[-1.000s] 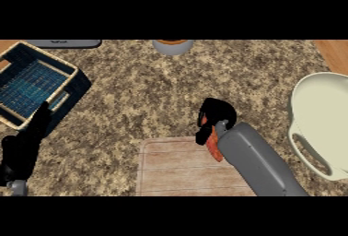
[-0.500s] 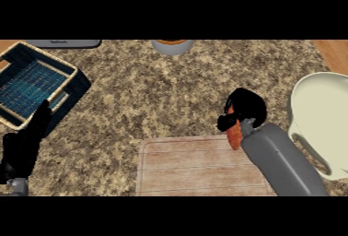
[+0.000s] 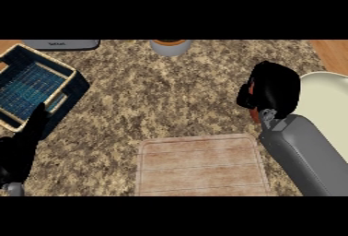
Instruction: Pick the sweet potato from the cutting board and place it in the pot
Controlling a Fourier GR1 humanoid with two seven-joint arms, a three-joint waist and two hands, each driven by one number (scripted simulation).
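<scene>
Our right hand [image 3: 275,87], curled around the sweet potato [image 3: 253,113], has swung from the cutting board [image 3: 200,166] toward the pot [image 3: 329,99] at 3 o'clock; release comes next.

Sweet potato [image 3: 253,88]: mostly hidden by curled right hand [image 3: 275,90], only orange slivers visible. Pot [image 3: 326,108]: cut off at right edge. Left hand [image 3: 20,150]: clipped at lower left edge.

Even, moderately dim light, soft shadows, no glare
</scene>
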